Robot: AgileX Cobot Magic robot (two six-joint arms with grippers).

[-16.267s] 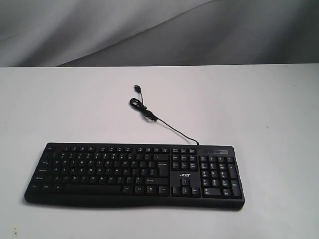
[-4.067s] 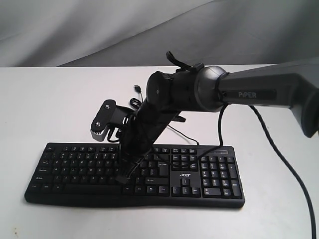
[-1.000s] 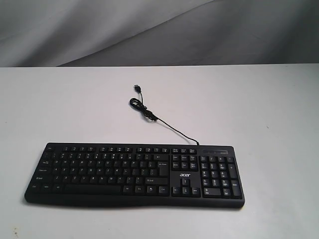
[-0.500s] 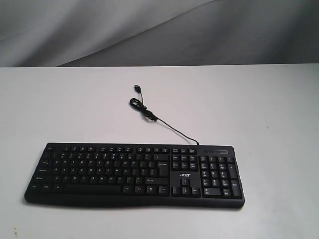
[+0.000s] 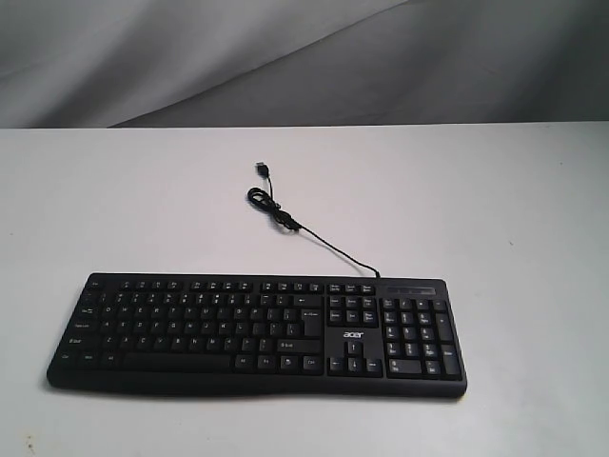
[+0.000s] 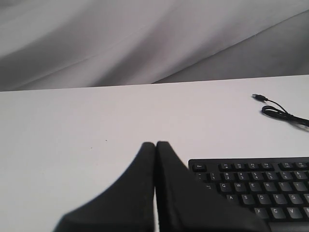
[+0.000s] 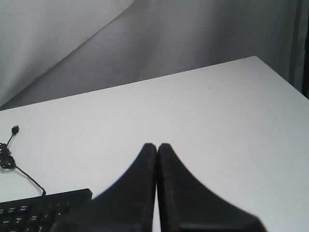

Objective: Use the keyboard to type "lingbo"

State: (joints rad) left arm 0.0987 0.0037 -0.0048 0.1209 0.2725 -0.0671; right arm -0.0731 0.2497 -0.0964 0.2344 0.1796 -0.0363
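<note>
The wide black keyboard with white legends and an "acer" logo lies flat near the table's front edge. Its thin black cable curls away behind it and ends in a loose USB plug. Neither arm appears in the exterior view. In the left wrist view my left gripper is shut and holds nothing, beside the keyboard's Esc corner. In the right wrist view my right gripper is shut and holds nothing, above bare table past the keyboard's number-pad end.
The white table spreads around the keyboard on all sides. A grey draped cloth hangs behind the table's far edge.
About four seconds ago the right arm reached over the middle of the keyboard; it has since drawn out of the exterior view. Nothing has moved in the last second.
</note>
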